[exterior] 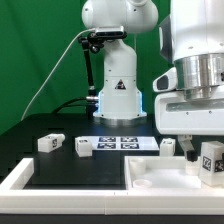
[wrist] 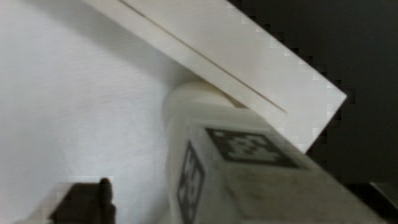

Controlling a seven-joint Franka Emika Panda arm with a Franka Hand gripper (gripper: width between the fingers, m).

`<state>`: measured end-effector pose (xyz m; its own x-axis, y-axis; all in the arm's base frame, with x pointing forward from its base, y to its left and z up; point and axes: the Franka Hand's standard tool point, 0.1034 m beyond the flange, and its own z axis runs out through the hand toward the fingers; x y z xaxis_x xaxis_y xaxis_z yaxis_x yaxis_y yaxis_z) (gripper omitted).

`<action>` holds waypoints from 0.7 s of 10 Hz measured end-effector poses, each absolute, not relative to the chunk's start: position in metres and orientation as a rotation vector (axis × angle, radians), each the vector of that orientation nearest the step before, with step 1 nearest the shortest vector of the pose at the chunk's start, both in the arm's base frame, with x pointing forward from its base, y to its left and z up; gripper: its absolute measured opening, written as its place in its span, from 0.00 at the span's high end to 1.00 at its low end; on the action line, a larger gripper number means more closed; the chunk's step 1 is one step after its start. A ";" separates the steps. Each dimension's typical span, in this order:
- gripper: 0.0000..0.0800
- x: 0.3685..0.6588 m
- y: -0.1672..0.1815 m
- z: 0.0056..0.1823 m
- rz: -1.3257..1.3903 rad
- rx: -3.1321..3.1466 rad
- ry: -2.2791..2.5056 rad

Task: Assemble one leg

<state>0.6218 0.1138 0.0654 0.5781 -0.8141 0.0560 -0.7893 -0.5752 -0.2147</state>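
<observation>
Wrist view, leg (wrist: 240, 160) cropped, fingers (wrist: 84, 200) barely visible

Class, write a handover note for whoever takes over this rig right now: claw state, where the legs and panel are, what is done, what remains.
Claw: opening to release the leg.
That leg is at a corner of the white panel; the wrist view shows it against the corner rim. Whether it is seated cannot be told.
Three loose legs lie on the table around the marker board.
Done: one leg is at the corner.
Left: probably seat it, fix it.
</observation>
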 end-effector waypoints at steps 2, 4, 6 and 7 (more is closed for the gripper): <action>0.21 0.622 0.114 0.065 -0.242 -2.766 1.120; 0.19 0.620 0.117 0.066 -0.220 -2.961 0.686; 0.19 0.621 0.121 0.069 -0.197 -3.082 0.307; 0.19 0.622 0.123 0.072 -0.180 -3.108 0.190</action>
